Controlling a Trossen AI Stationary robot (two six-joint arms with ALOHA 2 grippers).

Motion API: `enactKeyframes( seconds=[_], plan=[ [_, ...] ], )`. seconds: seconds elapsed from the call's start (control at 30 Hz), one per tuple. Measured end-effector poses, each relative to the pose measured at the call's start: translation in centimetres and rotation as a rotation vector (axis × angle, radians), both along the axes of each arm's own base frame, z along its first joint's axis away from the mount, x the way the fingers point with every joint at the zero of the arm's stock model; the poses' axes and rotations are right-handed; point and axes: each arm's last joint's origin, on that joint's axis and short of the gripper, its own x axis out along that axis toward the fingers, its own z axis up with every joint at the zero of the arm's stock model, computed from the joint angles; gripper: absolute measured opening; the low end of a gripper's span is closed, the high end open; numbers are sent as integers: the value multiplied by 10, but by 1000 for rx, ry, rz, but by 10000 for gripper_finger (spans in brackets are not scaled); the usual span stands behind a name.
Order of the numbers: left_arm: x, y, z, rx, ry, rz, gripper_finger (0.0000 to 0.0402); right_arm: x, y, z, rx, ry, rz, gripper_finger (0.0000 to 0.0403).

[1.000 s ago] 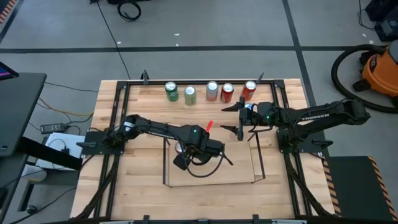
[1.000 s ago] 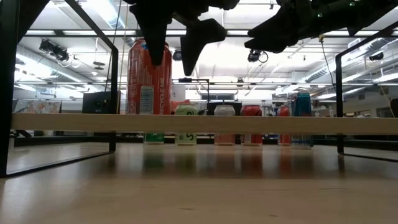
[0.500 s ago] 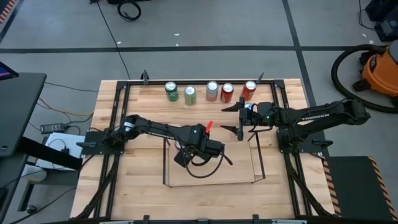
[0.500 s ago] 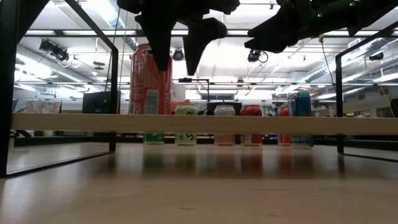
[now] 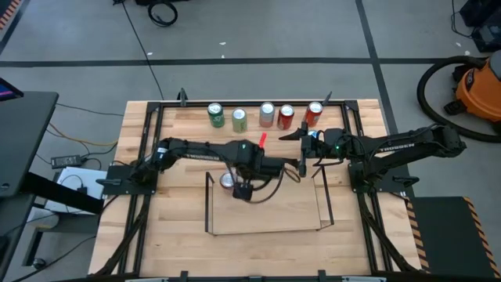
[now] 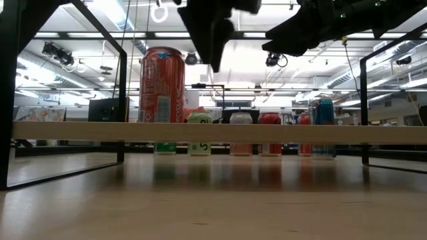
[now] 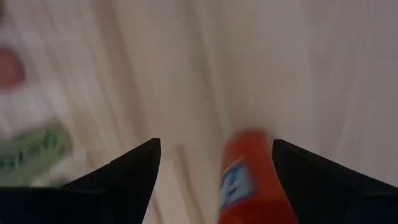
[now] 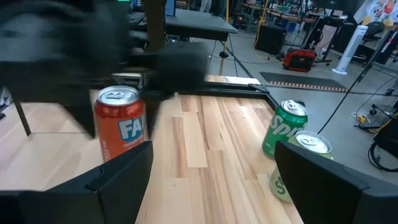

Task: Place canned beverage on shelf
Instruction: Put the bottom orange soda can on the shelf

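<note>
- We see the left tool (image 5: 239, 190) above the shelf's far edge, fingers spread apart and gripping nothing; in its wrist view the two dark fingers (image 7: 124, 177) stand wide, with the orange can (image 7: 249, 180) between them but untouched.
- The orange can (image 5: 227, 181) stands upright on the shelf (image 5: 266, 223), at its far left corner, just beside the left tool.
- From table height we see that can (image 6: 161, 85) free of any finger, the arm hanging above and to its side.
- The right tool (image 5: 302, 153) waits over the shelf's far right corner, jaws open and empty.
- Along the tabletop's (image 5: 188, 211) far edge stands a row of five cans (image 5: 266, 115), two green, one silver, two red.
</note>
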Motion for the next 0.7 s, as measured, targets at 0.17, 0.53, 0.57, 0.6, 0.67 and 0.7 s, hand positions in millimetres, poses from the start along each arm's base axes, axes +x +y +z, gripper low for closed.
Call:
enactKeyframes(
  seconds=[0.17, 0.53, 0.57, 0.6, 0.67, 0.7],
  plan=[
    [0, 30, -1, -12, 14, 77, 318, 0, 0, 0, 8, 1, 0, 347],
    [-2, 50, -15, -129, 72, 88, 318, 0, 0, -1, 9, 12, 4, 347],
    [-3, 50, -19, -130, 90, 90, 318, 0, 0, -1, 9, 15, 4, 347],
    [-4, 49, -24, -130, 111, 92, 318, 0, 0, -2, 9, 16, 5, 347],
    [-5, 50, -33, -130, 144, 97, 318, 0, 0, -2, 10, 17, 8, 347],
    [-6, 50, -36, -129, 159, 100, 318, 0, 0, -2, 9, 16, 7, 347]
  ],
)
